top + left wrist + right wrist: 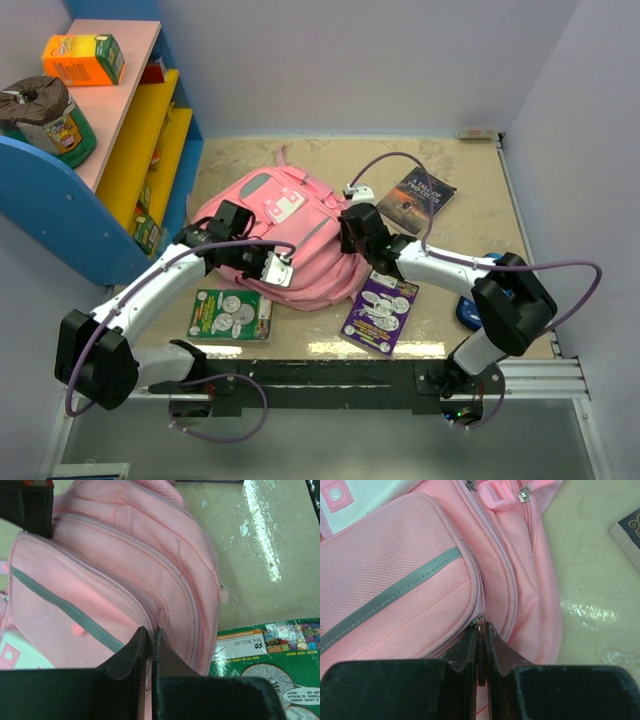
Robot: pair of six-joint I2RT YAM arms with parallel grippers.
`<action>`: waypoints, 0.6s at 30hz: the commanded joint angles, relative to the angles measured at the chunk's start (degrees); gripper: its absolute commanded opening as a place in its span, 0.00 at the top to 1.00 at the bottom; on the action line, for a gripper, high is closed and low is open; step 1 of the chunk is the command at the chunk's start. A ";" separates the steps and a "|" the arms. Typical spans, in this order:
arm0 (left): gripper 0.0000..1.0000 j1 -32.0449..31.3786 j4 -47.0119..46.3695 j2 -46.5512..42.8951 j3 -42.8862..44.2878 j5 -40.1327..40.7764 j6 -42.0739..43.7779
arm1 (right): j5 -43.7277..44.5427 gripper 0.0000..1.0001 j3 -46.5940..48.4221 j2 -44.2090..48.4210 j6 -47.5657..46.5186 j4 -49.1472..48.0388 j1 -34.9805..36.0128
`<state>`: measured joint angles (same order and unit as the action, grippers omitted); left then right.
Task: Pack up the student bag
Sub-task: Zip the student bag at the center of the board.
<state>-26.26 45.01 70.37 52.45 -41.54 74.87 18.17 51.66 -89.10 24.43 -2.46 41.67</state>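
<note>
I am opening the student bag [300, 215]: my right pincer [481, 628] pinches a zip pull [480, 622], my left pincer [150, 632] nips its fabric (both nearly closed), so next, I judge, comes drawing the zip along.

- pale lavender walls [350, 60] close in the back and both sides;
- beige marbled table top [470, 200], glare streaks along its near edge;
- blue shelf unit [60, 210] at left, pink and yellow boards.

The table [250, 160] carries the student bag [300, 225], green book [232, 315], purple book [380, 310], dark book [415, 198].
</note>
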 commanded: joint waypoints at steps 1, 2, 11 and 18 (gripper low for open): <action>1.00 -0.11 17.73 -1.73 1.17 -6.54 8.09 | 13.28 0.98 5.63 -3.88 -4.47 -4.84 -4.40; 1.00 -0.11 17.83 -1.73 1.17 -6.36 8.36 | 14.42 0.98 6.08 -3.89 -4.47 -4.58 -4.58; 1.00 -0.11 16.69 -0.85 1.61 -5.31 9.33 | 17.77 0.85 5.65 0.76 -3.69 -2.82 -7.74; 1.00 -0.46 11.41 3.28 9.42 -1.10 7.99 | 20.84 0.99 -1.29 5.34 0.36 -2.81 -8.01</action>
<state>-26.09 47.83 72.14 56.58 -41.74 82.13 21.06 52.95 -87.50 23.14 -2.20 39.31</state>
